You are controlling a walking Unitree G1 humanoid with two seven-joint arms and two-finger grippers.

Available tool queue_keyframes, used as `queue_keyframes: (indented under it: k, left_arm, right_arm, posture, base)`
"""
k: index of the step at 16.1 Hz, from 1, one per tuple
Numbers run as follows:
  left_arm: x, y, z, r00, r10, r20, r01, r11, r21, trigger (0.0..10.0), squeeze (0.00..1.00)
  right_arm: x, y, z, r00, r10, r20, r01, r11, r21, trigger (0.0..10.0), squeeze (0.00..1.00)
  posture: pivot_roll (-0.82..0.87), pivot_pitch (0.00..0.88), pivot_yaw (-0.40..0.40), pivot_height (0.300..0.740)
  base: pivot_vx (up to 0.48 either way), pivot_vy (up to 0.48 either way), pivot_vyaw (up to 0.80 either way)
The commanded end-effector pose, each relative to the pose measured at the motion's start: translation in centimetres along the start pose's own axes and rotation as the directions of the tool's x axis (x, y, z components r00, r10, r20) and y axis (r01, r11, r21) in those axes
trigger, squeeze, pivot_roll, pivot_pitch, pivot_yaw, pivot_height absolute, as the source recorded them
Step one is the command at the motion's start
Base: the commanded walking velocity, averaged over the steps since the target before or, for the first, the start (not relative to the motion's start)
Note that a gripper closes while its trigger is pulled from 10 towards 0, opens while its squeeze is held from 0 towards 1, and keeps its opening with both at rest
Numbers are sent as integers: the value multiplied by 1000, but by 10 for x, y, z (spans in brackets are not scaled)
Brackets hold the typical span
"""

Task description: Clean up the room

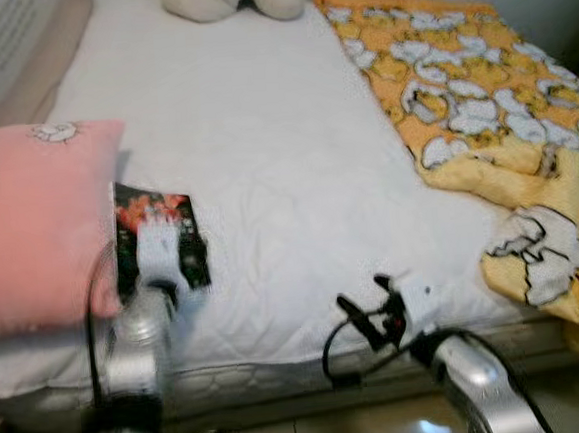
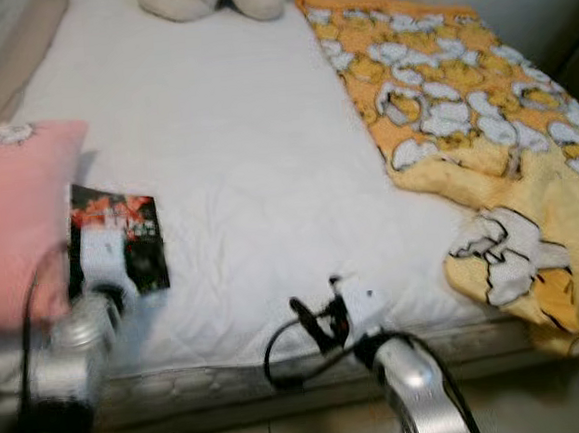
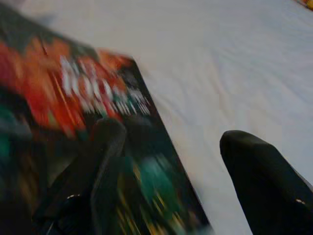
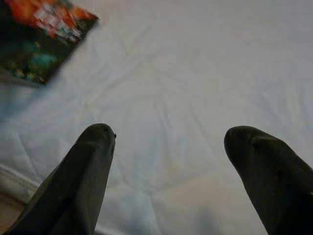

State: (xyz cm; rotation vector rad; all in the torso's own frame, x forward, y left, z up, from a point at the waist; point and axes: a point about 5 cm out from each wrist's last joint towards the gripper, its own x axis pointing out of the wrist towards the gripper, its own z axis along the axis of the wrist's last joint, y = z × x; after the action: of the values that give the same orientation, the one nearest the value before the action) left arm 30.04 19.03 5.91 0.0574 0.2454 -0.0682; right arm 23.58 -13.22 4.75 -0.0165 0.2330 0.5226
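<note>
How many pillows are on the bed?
1: a pink pillow at the mattress's near left edge, overlapping a book. Others may lie outside the frame.

Bed: white quilted cloth, matt, faint stitch lines. Book under left claw: glossy printed paper cover, dark with red-orange print. Pillow beside it: pink soft matt fabric. Blanket beyond right claw: yellow-orange printed cloth, crumpled. Claw fingers: smooth black plastic, slight sheen. Arms: silver, glossy metal look.
</note>
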Motion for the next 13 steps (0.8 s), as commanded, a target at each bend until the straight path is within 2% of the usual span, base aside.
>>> queue_keyframes:
  k: [1,2,3,4,6,8,9,10,13]
  left_arm:
    - [-3,-7,8,999,-13,30,13,1000,23,10000,0]
    - [-8,-2,0,1000,27,-3,-27,998,48,10000,0]
    - [-15,18,-12,987,144,-75,-135,984,116,10000,0]
    - [-20,39,-13,964,251,-87,-231,954,191,10000,0]
    - [-22,53,4,953,304,-10,-292,924,247,10000,0]
    - [-22,56,21,944,322,69,-328,901,284,10000,0]
    - [-20,57,20,940,334,64,-338,893,297,10000,0]
    - [-18,58,17,939,342,45,-339,893,297,10000,0]
    - [-6,50,-2,946,313,-81,-288,931,226,10000,0]
  right_arm:
    - [-5,-4,-1,1000,-13,-13,13,1000,14,10000,24]
    - [-5,-4,-1,1000,-11,-12,12,1000,15,10000,24]
    - [-5,-3,0,1000,-7,-11,8,1000,16,10000,20]
    - [-4,-3,1,1000,-4,-11,4,1000,15,10000,27]
    - [-3,-4,2,1000,-3,-15,4,1000,15,10000,20]
    - [-3,-5,4,1000,-3,-16,3,1000,16,10000,27]
    - [-3,-4,4,1000,-1,-13,1,1000,19,10000,24]
    - [-2,-4,4,1000,2,-9,-2,1000,24,10000,24]
    - [0,0,6,1000,31,-2,-31,999,37,10000,24]
  posture:
    - [15,31,-136,740]
    - [19,32,-137,740]
    - [25,35,-138,740]
    - [25,37,-141,740]
    - [25,38,-145,740]
    - [23,42,-145,740]
    - [22,42,-145,740]
    - [22,45,-143,740]
    - [11,52,-145,740]
  base:
    - [0,0,0]
    - [0,0,0]
    - [0,0,0]
    - [0,0,0]
    - [0,0,0]
    - [0,0,0]
    - [0,0,0]
    - [0,0,0]
    - [0,0,0]
